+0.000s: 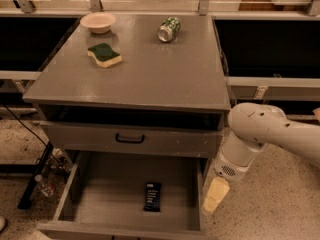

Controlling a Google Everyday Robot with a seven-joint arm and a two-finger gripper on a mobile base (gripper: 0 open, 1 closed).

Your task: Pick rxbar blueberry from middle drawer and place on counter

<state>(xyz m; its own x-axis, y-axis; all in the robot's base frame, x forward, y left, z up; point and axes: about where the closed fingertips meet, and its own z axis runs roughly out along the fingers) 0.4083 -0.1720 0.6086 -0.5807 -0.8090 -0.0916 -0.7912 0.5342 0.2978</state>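
Your grey surface (150,79) fills the upper view, and below it the middle drawer (100,189) stands pulled open. Your pincer (215,195) hangs just beside the drawer's right wall; you cannot tell how wide it is. The surface carries a bowl (98,22), a sponge (104,54) and a tipped can (169,29). The rxbar blueberry (153,196) lies flat on the drawer floor.
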